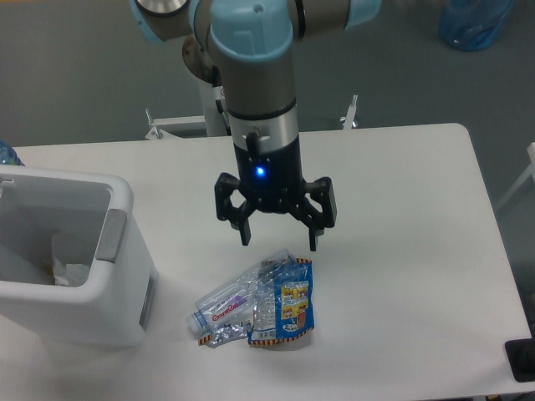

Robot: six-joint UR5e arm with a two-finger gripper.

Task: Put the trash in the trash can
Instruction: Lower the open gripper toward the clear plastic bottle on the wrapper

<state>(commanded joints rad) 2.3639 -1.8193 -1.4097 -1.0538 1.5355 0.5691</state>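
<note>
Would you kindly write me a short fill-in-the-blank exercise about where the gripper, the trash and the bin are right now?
1. The gripper hangs above the trash with its jaws ____.
2. The crushed bottle lies on the white ____.
3. The snack wrapper is mostly ____ in colour.
4. The trash can stands at the picture's ____ edge.

Missing words: open; table; blue; left

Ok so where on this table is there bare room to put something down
Bare room: the whole right side of the table, from the claw to the right edge, and the back strip behind the trash can. It is crowded front and centre, where the crushed bottle, snack wrapper and foil scrap lie bunched under the open claw, beside the bin.
</note>
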